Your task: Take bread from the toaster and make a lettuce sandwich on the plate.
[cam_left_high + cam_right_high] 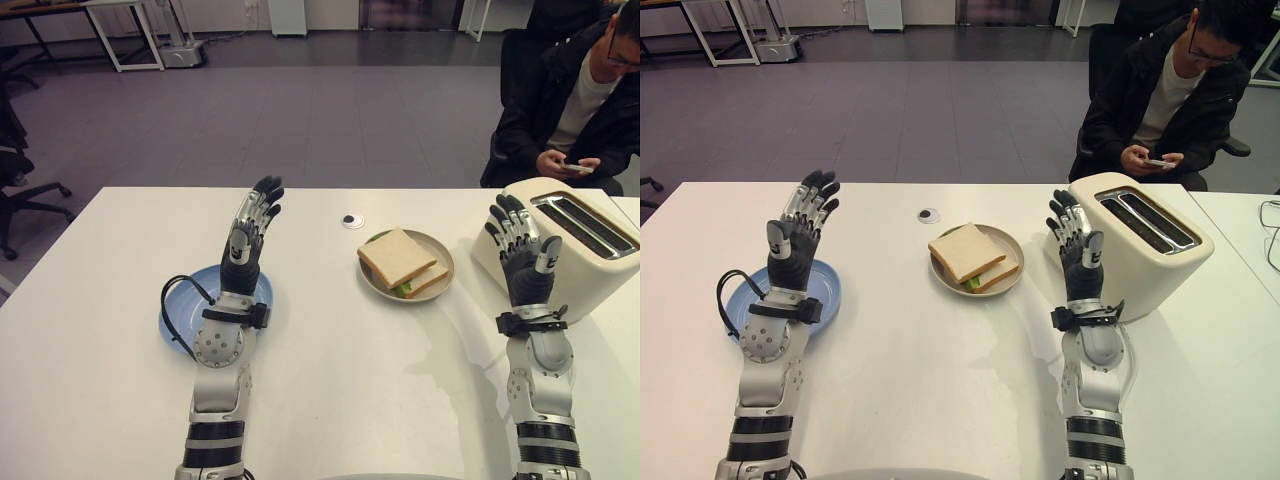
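Note:
A stacked sandwich (402,262) of two bread slices with green lettuce peeking out between them lies on the tan plate (442,255) at the table's middle. The cream toaster (575,240) stands at the right, and I see no bread in its dark slots. My left hand (250,235) is raised over the blue plate (175,315), open, with straight fingers and nothing in it. My right hand (522,250) stands upright just in front of the toaster's left side, also open and holding nothing. Both hands are apart from the sandwich.
A small white round object (351,220) with a black spot sits on the white table (330,400) behind the tan plate. A black cable (178,300) loops from my left wrist over the blue plate. The table's right edge (1240,270) lies beyond the toaster.

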